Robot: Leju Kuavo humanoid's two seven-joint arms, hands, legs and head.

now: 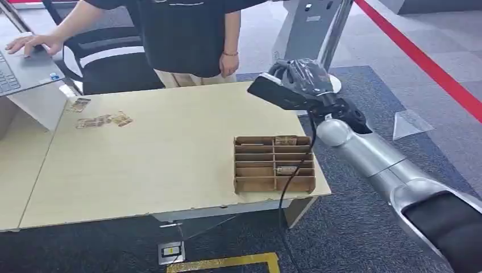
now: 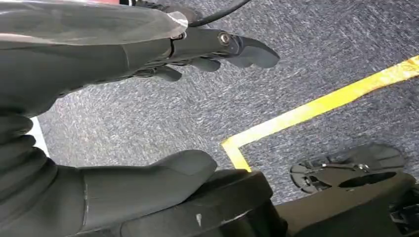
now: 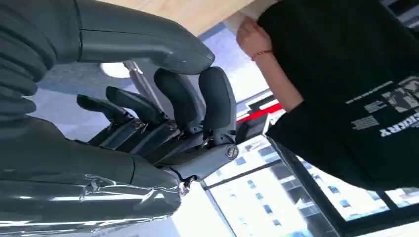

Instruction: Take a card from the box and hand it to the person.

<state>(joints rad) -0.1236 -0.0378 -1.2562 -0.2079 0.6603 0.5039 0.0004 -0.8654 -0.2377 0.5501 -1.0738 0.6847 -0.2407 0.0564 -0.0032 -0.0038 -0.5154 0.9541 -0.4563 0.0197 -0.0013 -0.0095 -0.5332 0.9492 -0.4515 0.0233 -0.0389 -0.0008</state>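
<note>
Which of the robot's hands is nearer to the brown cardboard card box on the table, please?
Right. The right hand hovers raised beyond the brown cardboard card box. The left hand hangs by the carpet floor.

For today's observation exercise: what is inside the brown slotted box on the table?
The box holds thin dividers forming slots. One card shows in a far slot and another lower down. The dividers hide the slot depths, so more cards may sit unseen.
</note>
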